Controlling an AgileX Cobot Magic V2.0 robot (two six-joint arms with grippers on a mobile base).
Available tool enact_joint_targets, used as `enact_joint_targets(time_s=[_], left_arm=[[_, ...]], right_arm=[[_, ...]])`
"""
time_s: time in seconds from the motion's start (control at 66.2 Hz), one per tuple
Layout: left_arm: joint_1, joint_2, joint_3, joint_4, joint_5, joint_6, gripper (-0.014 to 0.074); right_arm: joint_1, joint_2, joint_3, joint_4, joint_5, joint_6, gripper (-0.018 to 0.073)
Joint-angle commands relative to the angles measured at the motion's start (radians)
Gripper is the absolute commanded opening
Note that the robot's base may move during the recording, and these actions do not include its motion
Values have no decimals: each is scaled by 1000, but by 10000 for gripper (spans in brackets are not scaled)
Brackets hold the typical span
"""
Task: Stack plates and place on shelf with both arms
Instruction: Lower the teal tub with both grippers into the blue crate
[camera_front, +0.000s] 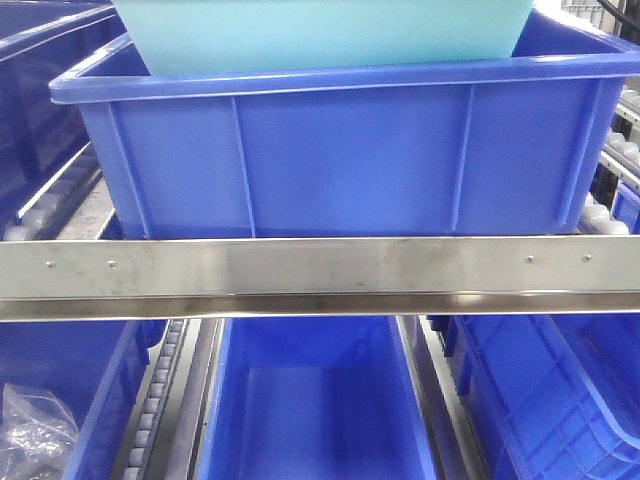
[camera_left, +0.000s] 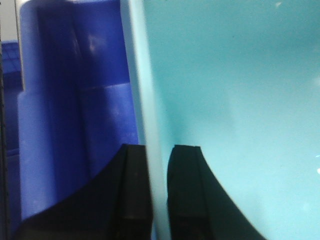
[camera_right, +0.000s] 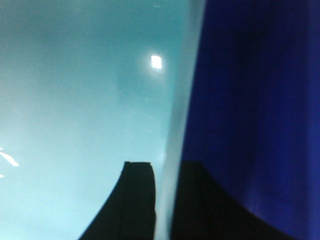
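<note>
Steel shelf (camera_front: 320, 268) with blue bins (camera_front: 340, 160) on roller tracks (camera_front: 158, 400)

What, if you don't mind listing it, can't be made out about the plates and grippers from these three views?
- Plate count: the front view's top edge crops the turquoise plate, and the blue bin hides its underside.
- Both arms: outside the front view.
- Left gripper and right gripper: each straddles the plate rim, but contact is blurred.
- Shelf rail: absent from both wrist views.
</note>
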Motion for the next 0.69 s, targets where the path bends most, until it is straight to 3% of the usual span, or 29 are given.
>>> enact_joint_targets(time_s=[0.0,0.468,0.574,0.68], left_arm=[[-34,-41,-40,-94,-55,11,87],[-34,-11,-40,-100,-43,11,89],[-34,-11,-40,-100,-34,11,141],[-34,-11,-40,-100,-21,11,293]], right_arm=[[30,-54,-40,143,-107,-20,55],[30,-35,-40,94,-91,-43,72],[30,-34,-40,94,-92,-72,196],[30,-34,-40,94,-105,-72,396]])
